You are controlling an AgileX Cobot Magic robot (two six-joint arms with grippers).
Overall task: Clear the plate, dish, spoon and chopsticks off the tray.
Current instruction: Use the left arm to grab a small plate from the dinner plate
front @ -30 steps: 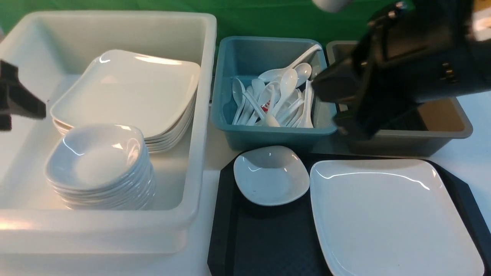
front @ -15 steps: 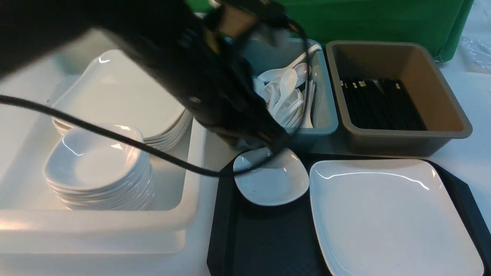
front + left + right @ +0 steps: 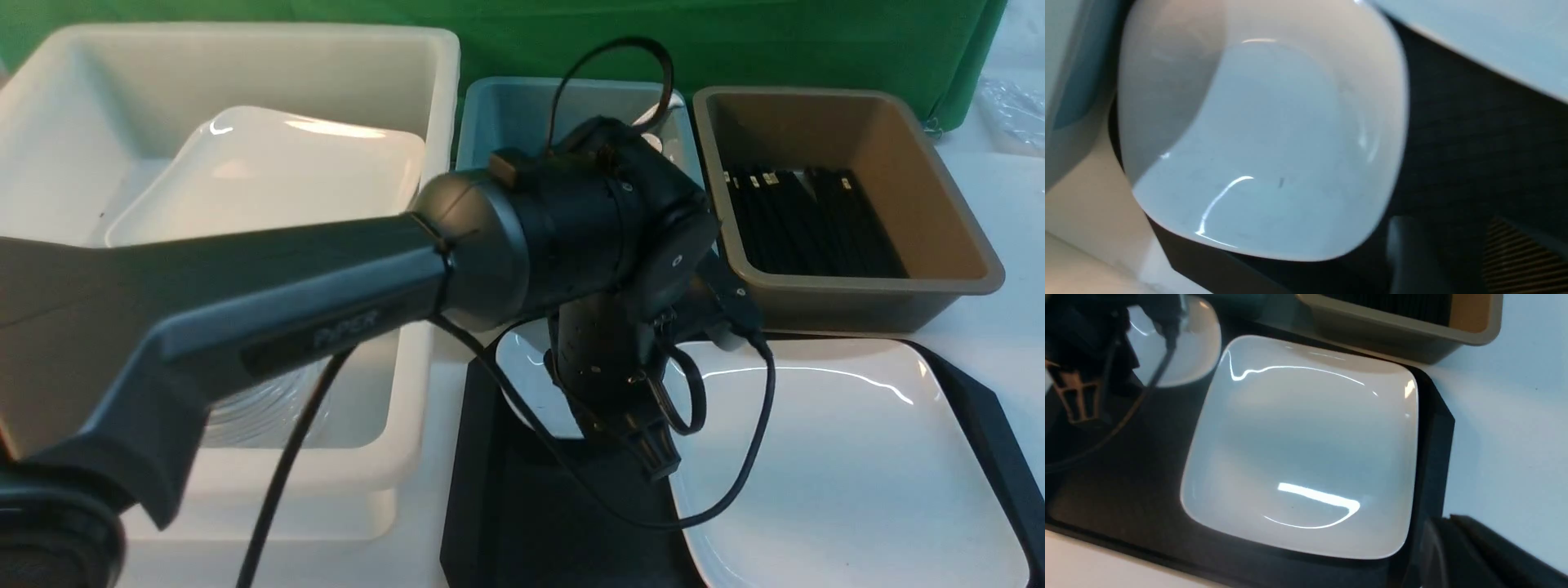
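The dish was seen on the tray, left of centre in the front view beside the plate, apparently right under the left claw, the nearer one. That claw was partly open; the right claw was closed.

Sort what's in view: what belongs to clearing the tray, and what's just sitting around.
Part of the job:
- tray
- plate, on the tray
- dish, on the tray beside the plate

Just sitting around:
- white tub holding stacked plates
- blue bin
- brown bin holding black chopsticks
- green cloth behind
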